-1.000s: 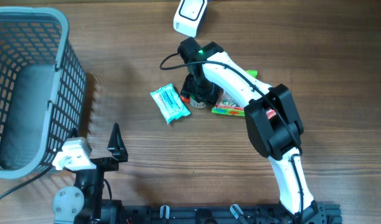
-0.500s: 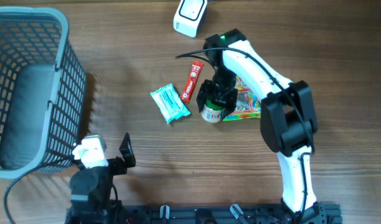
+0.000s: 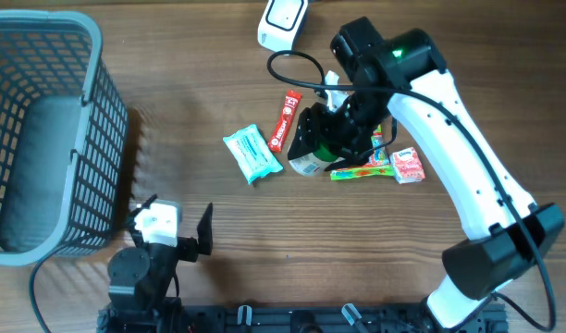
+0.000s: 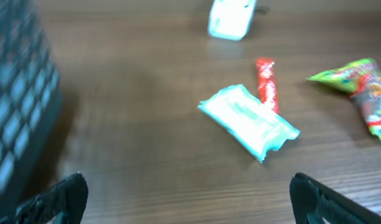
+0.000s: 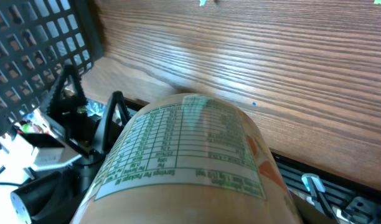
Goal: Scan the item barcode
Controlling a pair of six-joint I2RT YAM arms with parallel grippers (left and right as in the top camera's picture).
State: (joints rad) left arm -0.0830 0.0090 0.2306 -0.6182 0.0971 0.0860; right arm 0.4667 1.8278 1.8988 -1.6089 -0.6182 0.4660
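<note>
Overhead, we see the right gripper (image 3: 327, 139) clenched around a small white bottle (image 3: 307, 164). Its black fingers (image 3: 313, 129) press on either side of the body, and the bottle's end pokes out past the fingertips above the wooden table (image 3: 200, 83). From the right wrist camera the bottle (image 5: 190, 155) fills the lower frame, its green-printed nutrition table turned to the lens; we cannot make out a barcode on the side shown. A white scanner (image 3: 283, 20) lies well apart from the right fingers, near the table's far edge. Just beyond the bottle's free end, a red stick pack (image 3: 285, 118) and a pale blue packet (image 3: 252, 154) lie flat. Close behind the fingers sit a green candy bag (image 3: 362, 171) and a small red-and-white packet (image 3: 408, 165). The left gripper (image 3: 177, 222) hangs near the table's front edge, its fingers spread wide with nothing between them. Through the left wrist camera we look out between those parted fingertips (image 4: 60, 196). The pale blue packet (image 4: 248, 121) lies straight ahead, with the red stick pack (image 4: 266, 84) just behind it. The scanner (image 4: 231, 17) is farther ahead and the candy bag (image 4: 355, 78) off to the right. A grey basket (image 3: 103, 139) stands on the outer side of the left fingers.
</note>
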